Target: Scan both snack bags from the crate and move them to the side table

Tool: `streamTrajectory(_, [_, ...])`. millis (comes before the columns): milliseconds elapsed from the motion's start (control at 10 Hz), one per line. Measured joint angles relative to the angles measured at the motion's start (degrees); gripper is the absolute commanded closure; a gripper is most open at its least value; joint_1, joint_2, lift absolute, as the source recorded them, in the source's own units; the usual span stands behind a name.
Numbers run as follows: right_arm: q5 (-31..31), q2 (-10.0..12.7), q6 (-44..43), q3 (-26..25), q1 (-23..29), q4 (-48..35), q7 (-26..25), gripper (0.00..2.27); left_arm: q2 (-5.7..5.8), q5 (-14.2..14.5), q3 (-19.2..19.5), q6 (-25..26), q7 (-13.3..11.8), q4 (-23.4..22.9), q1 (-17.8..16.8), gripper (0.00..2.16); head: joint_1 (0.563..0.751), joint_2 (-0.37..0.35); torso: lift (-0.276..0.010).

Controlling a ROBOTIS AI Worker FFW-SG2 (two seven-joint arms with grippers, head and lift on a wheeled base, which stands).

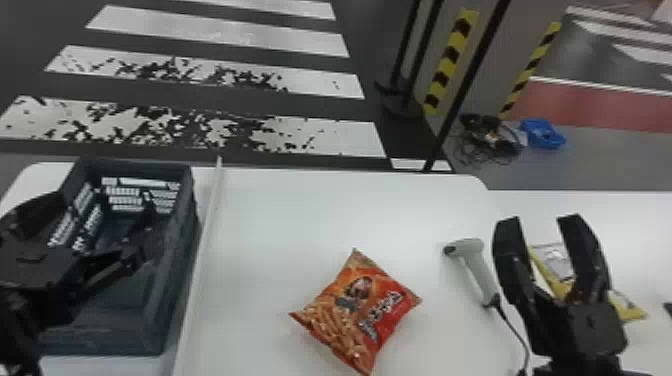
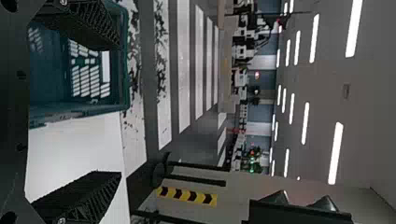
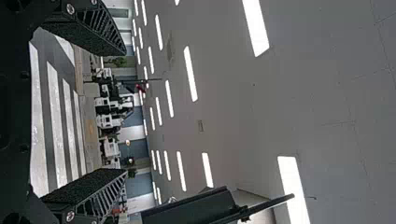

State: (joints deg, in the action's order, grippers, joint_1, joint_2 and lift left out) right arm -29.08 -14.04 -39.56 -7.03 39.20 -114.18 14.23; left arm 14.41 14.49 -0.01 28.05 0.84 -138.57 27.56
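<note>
1. Progress. Both snack bags lie outside the crate (image 1: 110, 337); the unpacking is judged complete. The first, the orange bag (image 1: 357, 305), is on the table (image 1: 280, 210), lower centre of the head view. The second, the yellow bag (image 1: 627, 311), lies at the right, partly hidden; it appears to rest on the side table (image 1: 635, 225), and so is probably dealt with.
2. Outstanding. The orange bag's transfer to the side table. Whether it has been scanned cannot be told; if not, the scanner (image 1: 472, 257) comes first.
3. Left end effector (image 1: 102, 205). Left of the head view, over the crate in the picture; released, fingers apart, holding nothing.
4. Right end effector (image 1: 538, 220). Lower right, in front of the yellow bag as seen; released, fingers well spread, holding nothing.
5. Orange bag. Glossy printed film, red and orange, puffed like a pillow; four-cornered, set diagonally, one corner pointing up the frame.
6. Yellow bag. Yellow film with a silvery patch; outline broken by the black fingers.
7. Crate. Dark blue-grey, seemingly rigid plastic; deep, rectangular, walls pierced with slotted grilles.
8. Scanner. Pale grey, smooth, pistol-shaped; lying right of the orange bag, apart from it, with a thin dark cable running to the bottom edge.
9. Table. Matt white top, rounded far corner.
10. Fingers. Black, with a ribbed lattice along the flanks in both wrist views.
</note>
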Motion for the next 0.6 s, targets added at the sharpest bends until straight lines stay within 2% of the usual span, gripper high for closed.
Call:
streamTrajectory(200, [1.5,0.0,0.7,0.9,0.3,1.2,0.0,0.09,1.17,-1.9,3.0,-14.7,3.1,1.9,4.4,0.04,0.695,-0.087,-0.095])
streamTrajectory(300, [3.6,0.0,2.9,1.7,0.8,1.2,0.1,0.1,1.51,-2.1,4.8,-20.1,3.1,3.1,6.3,0.04,0.695,-0.062,-0.095])
streamTrajectory(400, [6.8,0.0,5.2,2.9,1.7,0.5,0.2,0.11,1.81,-1.6,6.9,-22.3,2.4,3.6,8.2,0.04,0.695,-0.007,-0.095])
streamTrajectory(600, [16.1,0.0,16.0,6.7,4.4,-3.9,0.3,0.11,2.68,1.5,11.2,-23.0,1.1,3.8,11.0,0.04,0.695,0.144,-0.095])
